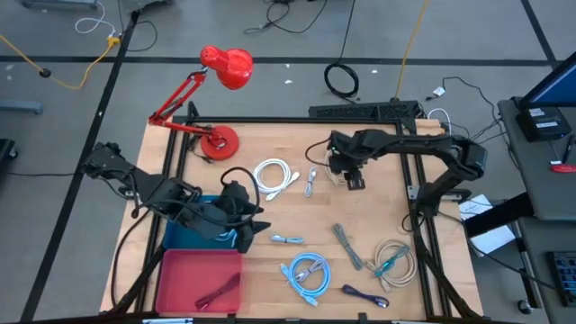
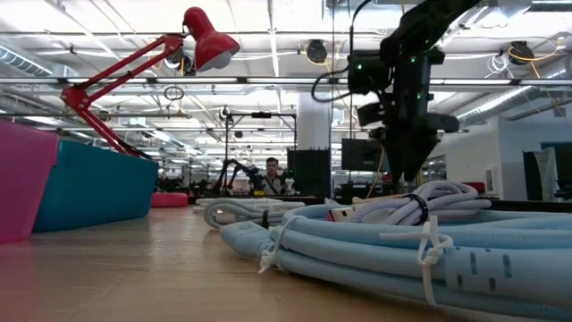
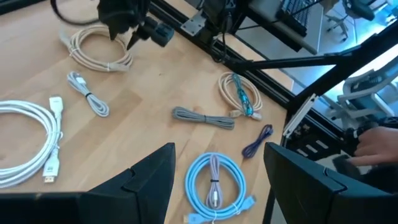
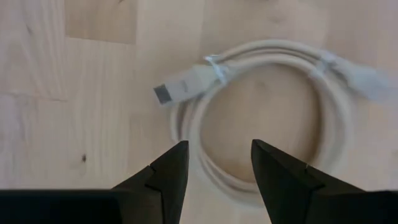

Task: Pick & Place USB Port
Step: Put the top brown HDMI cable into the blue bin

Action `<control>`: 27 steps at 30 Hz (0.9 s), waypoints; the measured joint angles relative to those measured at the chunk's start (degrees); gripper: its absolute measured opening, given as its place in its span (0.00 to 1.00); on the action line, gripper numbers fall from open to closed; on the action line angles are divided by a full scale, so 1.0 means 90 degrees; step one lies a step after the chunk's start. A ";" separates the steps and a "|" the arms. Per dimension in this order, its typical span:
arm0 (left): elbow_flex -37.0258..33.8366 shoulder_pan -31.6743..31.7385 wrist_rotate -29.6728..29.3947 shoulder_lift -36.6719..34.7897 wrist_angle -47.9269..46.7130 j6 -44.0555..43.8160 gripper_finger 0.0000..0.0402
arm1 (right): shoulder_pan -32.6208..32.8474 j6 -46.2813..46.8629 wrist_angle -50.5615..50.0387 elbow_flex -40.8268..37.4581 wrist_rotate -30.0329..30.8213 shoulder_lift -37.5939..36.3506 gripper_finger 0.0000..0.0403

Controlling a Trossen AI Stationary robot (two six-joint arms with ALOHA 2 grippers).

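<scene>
Several coiled USB cables lie flat on the wooden table. My right gripper (image 1: 346,173) is open and points down over a beige coiled cable (image 4: 267,118). The cable's silver plug (image 4: 171,92) lies ahead of the fingers, and the gripper (image 4: 217,171) stands over the coil's near arc, apart from it. In the low view this gripper (image 2: 408,152) hangs above the table. My left gripper (image 1: 241,216) is open at the right edge of the blue bin (image 1: 184,229). Its fingers (image 3: 217,186) look out toward a light-blue coil (image 3: 214,180).
A red bin (image 1: 184,279) holding a dark cable stands near the blue one. A white coil (image 1: 274,175), a grey bundle (image 1: 346,245), a beige-and-teal coil (image 1: 396,261), a blue coil (image 1: 306,272) and a purple cable (image 1: 364,295) lie around. A red desk lamp (image 1: 216,135) stands at the far left.
</scene>
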 joint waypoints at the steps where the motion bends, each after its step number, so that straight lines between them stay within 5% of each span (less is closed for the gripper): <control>1: 0.0000 0.0000 0.0003 -0.0002 0.0005 -0.0040 0.62 | 0.0005 -0.0004 0.0003 -0.0001 -0.0002 0.0115 0.41; 18: 0.0000 -0.0362 -0.0338 0.0001 0.0009 -0.0419 0.62 | 0.0404 0.0579 0.0725 -0.0532 -0.0400 0.1183 0.41; 27: 0.0000 -0.0282 -0.0750 0.0001 -0.0370 -0.1004 0.62 | 0.0781 0.1469 0.0835 -0.0603 -0.0001 0.0797 0.07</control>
